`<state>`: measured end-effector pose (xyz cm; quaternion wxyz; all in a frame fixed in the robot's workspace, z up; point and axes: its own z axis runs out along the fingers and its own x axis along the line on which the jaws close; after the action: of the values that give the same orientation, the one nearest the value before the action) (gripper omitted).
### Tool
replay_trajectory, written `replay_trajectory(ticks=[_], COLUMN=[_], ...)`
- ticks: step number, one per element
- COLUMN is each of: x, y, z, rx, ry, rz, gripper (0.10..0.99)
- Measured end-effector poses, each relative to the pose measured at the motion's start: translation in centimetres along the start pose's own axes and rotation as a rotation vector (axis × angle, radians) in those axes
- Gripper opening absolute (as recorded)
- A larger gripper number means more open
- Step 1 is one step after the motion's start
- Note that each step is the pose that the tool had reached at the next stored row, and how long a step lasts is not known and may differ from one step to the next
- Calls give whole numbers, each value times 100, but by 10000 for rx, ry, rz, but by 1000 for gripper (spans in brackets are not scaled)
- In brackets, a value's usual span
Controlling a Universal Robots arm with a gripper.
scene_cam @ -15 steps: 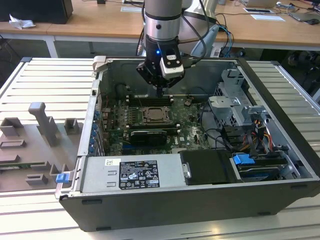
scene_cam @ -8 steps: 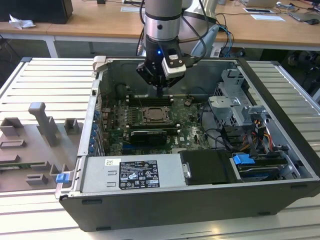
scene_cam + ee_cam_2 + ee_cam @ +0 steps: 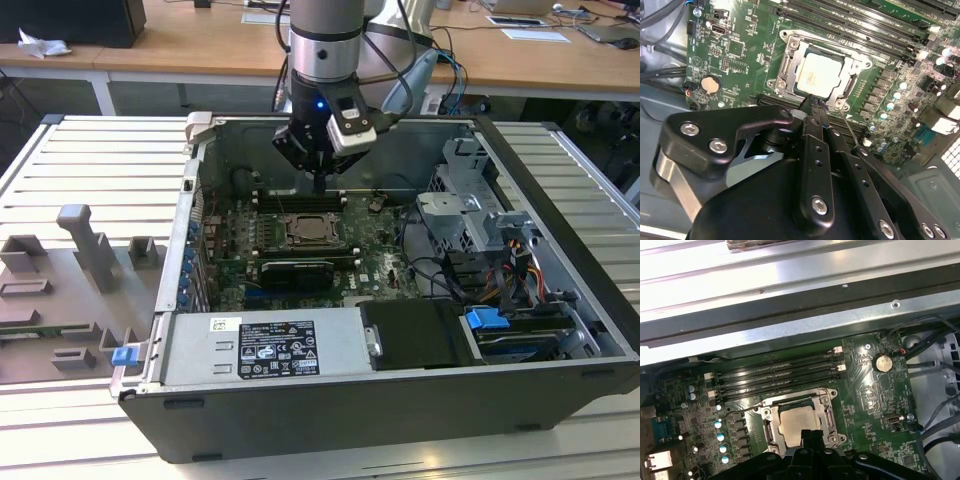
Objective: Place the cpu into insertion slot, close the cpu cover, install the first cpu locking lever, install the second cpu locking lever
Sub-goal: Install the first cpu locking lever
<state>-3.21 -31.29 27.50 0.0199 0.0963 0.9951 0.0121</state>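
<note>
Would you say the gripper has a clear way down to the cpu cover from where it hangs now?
Probably yes: the gripper hangs close over the edge of the cpu cover, which lies flat around the cpu, and nothing stands between them.

We note:
- cpu (image 3: 818,75): pale silvery-beige metal top, matt, smooth.
- cpu cover (image 3: 788,62): bare silver metal, shiny, catching light.
- circuit board (image 3: 875,385): green, glossy lacquer.
- end effector (image 3: 814,104): black, matt, with bright metal screws.
- case wall (image 3: 400,150): dull grey sheet metal.
- counter (image 3: 90,150): pale ribbed metal, satin sheen.
</note>
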Motion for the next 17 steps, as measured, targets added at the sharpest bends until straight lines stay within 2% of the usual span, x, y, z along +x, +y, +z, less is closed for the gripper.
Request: replay_trajectory(ticks=[5, 17], x=[1, 1], y=[0, 0], z=[0, 1], rx=[-17, -110], ry=[12, 83], rz=[-434, -2957], gripper=[106, 106])
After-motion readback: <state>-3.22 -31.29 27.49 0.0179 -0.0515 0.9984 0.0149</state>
